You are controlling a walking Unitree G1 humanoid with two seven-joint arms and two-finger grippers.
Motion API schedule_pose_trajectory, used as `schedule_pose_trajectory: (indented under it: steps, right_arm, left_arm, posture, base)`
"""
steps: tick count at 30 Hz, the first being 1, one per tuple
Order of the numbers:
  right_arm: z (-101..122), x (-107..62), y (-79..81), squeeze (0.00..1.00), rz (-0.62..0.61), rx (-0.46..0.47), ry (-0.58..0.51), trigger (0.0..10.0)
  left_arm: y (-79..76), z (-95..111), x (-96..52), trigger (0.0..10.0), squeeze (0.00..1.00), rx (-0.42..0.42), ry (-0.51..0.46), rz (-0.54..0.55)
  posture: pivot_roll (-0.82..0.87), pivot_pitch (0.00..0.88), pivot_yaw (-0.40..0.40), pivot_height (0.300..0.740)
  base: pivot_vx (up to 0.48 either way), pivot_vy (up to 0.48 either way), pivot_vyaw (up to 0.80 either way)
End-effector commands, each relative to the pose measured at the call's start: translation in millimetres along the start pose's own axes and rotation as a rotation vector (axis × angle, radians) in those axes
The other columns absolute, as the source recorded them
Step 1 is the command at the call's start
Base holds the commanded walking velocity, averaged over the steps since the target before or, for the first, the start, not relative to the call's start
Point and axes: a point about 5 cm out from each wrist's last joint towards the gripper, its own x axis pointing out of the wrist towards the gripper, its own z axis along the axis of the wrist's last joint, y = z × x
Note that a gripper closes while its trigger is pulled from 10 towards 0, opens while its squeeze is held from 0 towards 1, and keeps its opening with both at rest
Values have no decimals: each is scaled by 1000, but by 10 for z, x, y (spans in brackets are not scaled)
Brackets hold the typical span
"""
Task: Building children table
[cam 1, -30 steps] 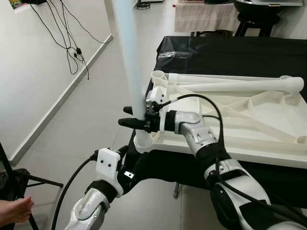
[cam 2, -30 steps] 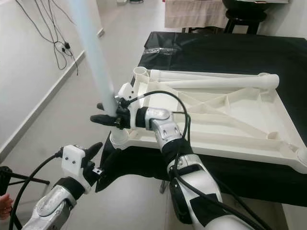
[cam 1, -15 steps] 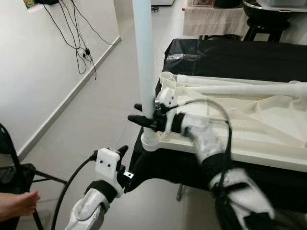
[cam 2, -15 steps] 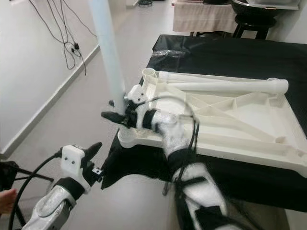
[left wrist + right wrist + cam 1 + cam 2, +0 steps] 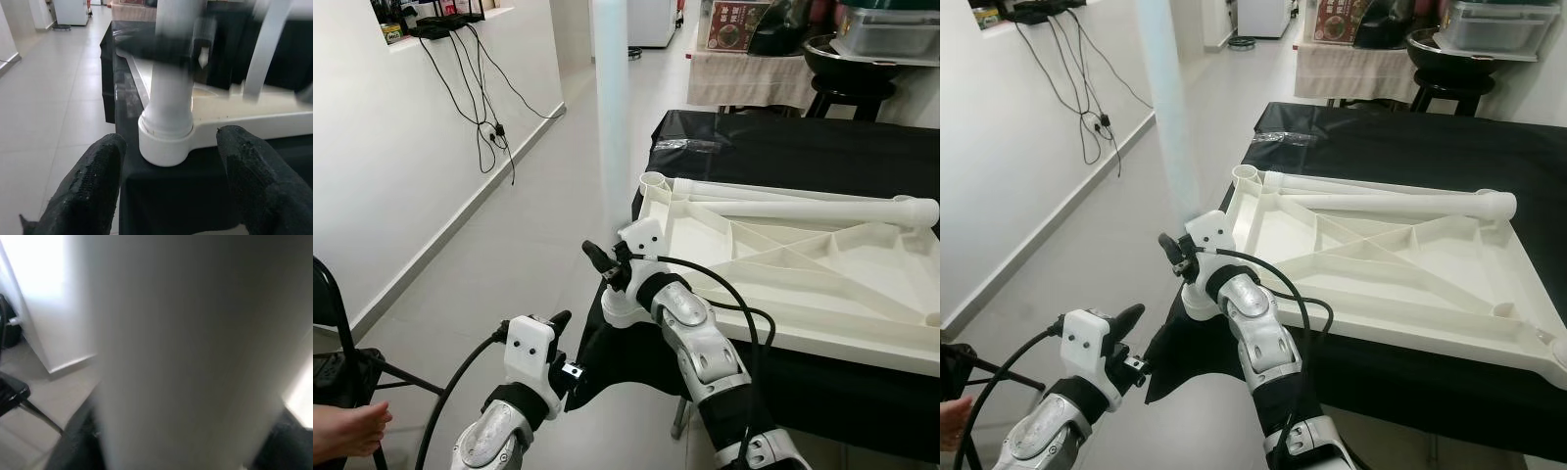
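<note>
Black-clothed table (image 5: pixel 822 137); chair (image 5: pixel 333 323), wall cables (image 5: pixel 484 108) nearby.

I see a white wall (image 5: pixel 401 147) with black cables (image 5: pixel 489 98) hanging down, and a grey tile floor (image 5: pixel 509 255). A black cloth (image 5: pixel 783 132) covers the table near me.

The near corner socket (image 5: pixel 625 305) of the upturned white tabletop (image 5: pixel 822 294) is crowded: an upright white leg (image 5: pixel 612 137) stands in it and the right gripper (image 5: pixel 604 266) closes round that leg just above. The left gripper (image 5: pixel 166 191), fingers spread, sits below and clear, with bare floor (image 5: pixel 509 245) to its left. A loose leg (image 5: pixel 803 209) lies across the tabletop's far edge; a chair (image 5: pixel 333 323) and a person's hand (image 5: pixel 347 431) stand at far left
</note>
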Motion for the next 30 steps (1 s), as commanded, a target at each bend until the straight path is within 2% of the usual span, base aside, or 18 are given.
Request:
schedule_pose_trajectory:
  steps: [1,2,6,7,8,9,10,11,12,13,20,21,24,30]
  right_arm:
    - [25,16,47,1000,42,21,5,10000]
    - [100,32,55,1000,124,44,-25,10000]
    - [136,56,20,1000,147,45,-44,10000]
    - [256,91,-50,0,317,23,-92,10000]
    - [256,91,-50,0,317,23,-92,10000]
    - [364,101,-113,0,479,-10,-125,10000]
    - [364,101,-113,0,479,-10,-125,10000]
    - [446,105,-166,0,588,-26,-147,10000]
    - [446,105,-166,0,588,-26,-147,10000]
    - [485,111,-204,0,674,-40,-145,10000]
    - [467,129,-238,0,751,-15,-105,10000]
    - [435,138,-267,0,765,7,-75,0]
    - [381,141,-315,0,758,32,-43,0]
    - [321,109,-417,0,722,29,-49,0]
  left_arm:
    - [10,-9,4,10000,0,12,4,2]
    - [8,-11,10,10000,0,12,4,1]
    - [8,-14,13,10000,0,12,5,1]
    - [13,-11,18,10000,0,13,3,3]
    - [13,-11,18,10000,0,13,3,3]
    - [17,-10,22,10000,0,13,3,4]
    - [17,-10,22,10000,0,13,3,4]
    - [24,-9,26,10000,0,14,2,5]
    - [24,-9,26,10000,0,14,2,5]
    - [30,-9,29,10000,0,14,3,4]
    - [35,-16,30,10000,0,14,5,2]
    - [33,-20,29,10000,0,14,6,2]
    - [27,-26,29,10000,0,14,6,2]
    - [16,-22,27,10000,0,13,3,4]
  posture:
    - [-11,84,4,740]
    - [-11,84,4,740]
    - [-11,80,4,740]
    - [-11,78,11,740]
    - [-11,78,11,740]
    - [-12,79,11,740]
    - [-12,79,11,740]
    - [-15,78,16,740]
    - [-15,78,16,740]
    - [-10,76,18,740]
    - [-7,76,20,740]
    - [-4,78,19,740]
    - [-4,78,17,740]
    - [-6,88,12,740]
  base:
    - [0,0,0]
    - [0,0,0]
    - [0,0,0]
    - [0,0,0]
    - [0,0,0]
    - [0,0,0]
    - [0,0,0]
    - [0,0,0]
    - [0,0,0]
    - [0,0,0]
    - [0,0,0]
    - [0,0,0]
    - [0,0,0]
    - [0,0,0]
